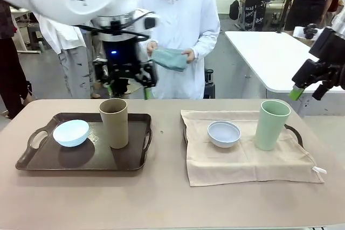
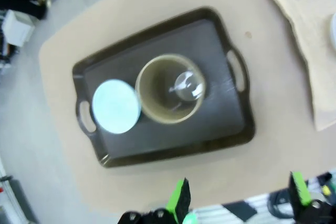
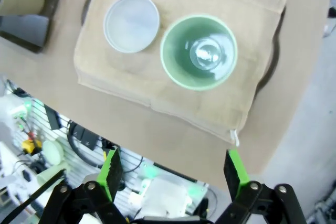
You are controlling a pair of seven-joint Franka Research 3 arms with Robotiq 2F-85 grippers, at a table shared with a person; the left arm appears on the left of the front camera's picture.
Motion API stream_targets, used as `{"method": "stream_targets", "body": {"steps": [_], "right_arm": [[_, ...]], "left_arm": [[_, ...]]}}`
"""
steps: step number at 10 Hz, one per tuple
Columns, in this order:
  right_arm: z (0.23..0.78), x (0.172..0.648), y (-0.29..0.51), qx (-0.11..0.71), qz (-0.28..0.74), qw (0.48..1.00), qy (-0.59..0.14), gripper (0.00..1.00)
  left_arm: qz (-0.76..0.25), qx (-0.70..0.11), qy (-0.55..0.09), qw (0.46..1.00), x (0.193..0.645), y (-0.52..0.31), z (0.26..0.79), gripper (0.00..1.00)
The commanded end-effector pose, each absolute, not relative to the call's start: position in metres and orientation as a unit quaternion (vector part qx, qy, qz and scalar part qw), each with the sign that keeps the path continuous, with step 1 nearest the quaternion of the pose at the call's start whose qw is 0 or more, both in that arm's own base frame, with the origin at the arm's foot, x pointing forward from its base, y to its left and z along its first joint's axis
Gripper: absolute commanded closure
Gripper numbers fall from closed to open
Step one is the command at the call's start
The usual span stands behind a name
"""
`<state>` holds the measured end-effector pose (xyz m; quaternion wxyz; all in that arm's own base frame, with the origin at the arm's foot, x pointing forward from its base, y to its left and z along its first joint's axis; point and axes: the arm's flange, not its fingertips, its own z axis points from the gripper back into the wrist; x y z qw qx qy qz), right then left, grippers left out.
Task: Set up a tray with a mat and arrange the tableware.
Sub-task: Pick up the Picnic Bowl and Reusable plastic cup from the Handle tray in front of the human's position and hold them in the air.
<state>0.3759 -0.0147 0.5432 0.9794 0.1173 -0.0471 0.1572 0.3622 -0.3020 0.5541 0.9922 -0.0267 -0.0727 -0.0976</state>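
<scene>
A dark brown tray (image 1: 135,157) (image 2: 220,124) on the left holds a pale blue bowl (image 1: 71,132) (image 2: 116,106) and a tan-brown tumbler (image 1: 114,123) (image 2: 169,88), both upright. My left gripper (image 1: 128,87) (image 2: 240,195) hangs open above the tumbler, holding nothing. On the right, a beige mat (image 1: 242,160) (image 3: 252,77) covers a second tray, whose handle (image 1: 295,132) pokes out. A greyish white bowl (image 1: 223,133) (image 3: 131,23) and a light green tumbler (image 1: 271,125) (image 3: 198,52) stand on the mat. My right gripper (image 1: 307,92) (image 3: 173,169) is open, high off to the right.
A person in white stands at the far side, both hands holding a folded teal cloth (image 1: 170,59). A white table (image 1: 269,57) stands behind on the right. Bare tabletop (image 1: 167,197) runs along the near edge and between the trays.
</scene>
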Motion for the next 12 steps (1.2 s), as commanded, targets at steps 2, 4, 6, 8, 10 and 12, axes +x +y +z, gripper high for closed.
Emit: {"method": "stream_targets", "body": {"steps": [2,4,6,8,10,12], "right_arm": [[0.542,0.376,-0.045,0.162,0.144,0.976,-0.028,0.00],[0.533,0.381,-0.058,0.178,0.131,0.975,-0.015,0.00],[0.524,0.373,-0.072,0.201,0.115,0.973,-0.010,0.00],[0.514,0.371,-0.090,0.226,0.090,0.970,-0.012,0.00],[0.507,0.370,-0.106,0.253,0.067,0.965,-0.012,0.00],[0.503,0.373,-0.121,0.293,0.051,0.955,-0.011,0.00]], "left_arm": [[-0.068,-0.106,-0.072,0.989,0.331,-0.196,0.550,0.00],[-0.048,-0.178,-0.063,0.981,0.328,-0.141,0.548,0.00],[-0.010,-0.267,-0.042,0.963,0.326,-0.087,0.539,0.00],[0.024,-0.348,-0.053,0.936,0.327,-0.033,0.513,0.00],[0.052,-0.419,-0.082,0.903,0.323,0.009,0.482,0.00],[0.082,-0.451,-0.087,0.884,0.309,0.043,0.462,0.00]]}}
